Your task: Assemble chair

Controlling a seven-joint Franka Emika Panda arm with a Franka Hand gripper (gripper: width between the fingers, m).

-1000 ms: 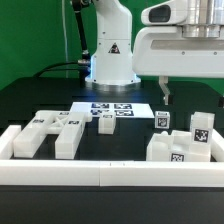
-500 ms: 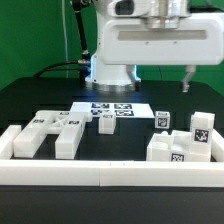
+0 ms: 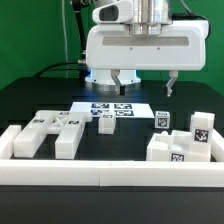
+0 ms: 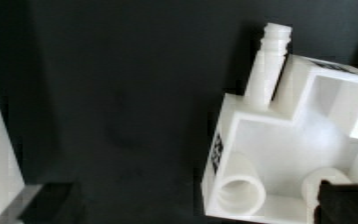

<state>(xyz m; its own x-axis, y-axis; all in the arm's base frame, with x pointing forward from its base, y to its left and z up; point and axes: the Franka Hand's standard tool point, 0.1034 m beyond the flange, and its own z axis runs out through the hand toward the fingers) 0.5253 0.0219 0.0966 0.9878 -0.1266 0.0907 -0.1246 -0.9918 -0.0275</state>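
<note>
1. The hand (image 3: 144,86) hangs in the air over the front part of the black bench (image 3: 30,100). Its two fingers (image 3: 171,87) are spread wide with nothing between them (released, gripping nothing).
2. The chair (image 3: 62,128) is in loose white pieces. All of them are down on the bench, and none touches the hand.
3. The biggest piece (image 3: 42,138), blocky and tagged, lies toward the front corner on the exterior view's left, well apart from the hand.
4. One small block (image 3: 107,122) sits at the front edge of the marker board (image 3: 112,104), below the hand and a little to the exterior view's left.
5. A second small block (image 3: 162,119) stands on the bench below the finger on the exterior view's right, with clear air between them.
6. A cluster of pieces (image 3: 178,150) sits near the front corner on the exterior view's right, with a tagged cube (image 3: 200,128) at its back.
7. A white rail (image 3: 110,172) runs along the front edge.
8. The wrist view shows a white part (image 4: 291,130) with a peg and a round socket lying on the bench (which piece it is I cannot tell).
</note>
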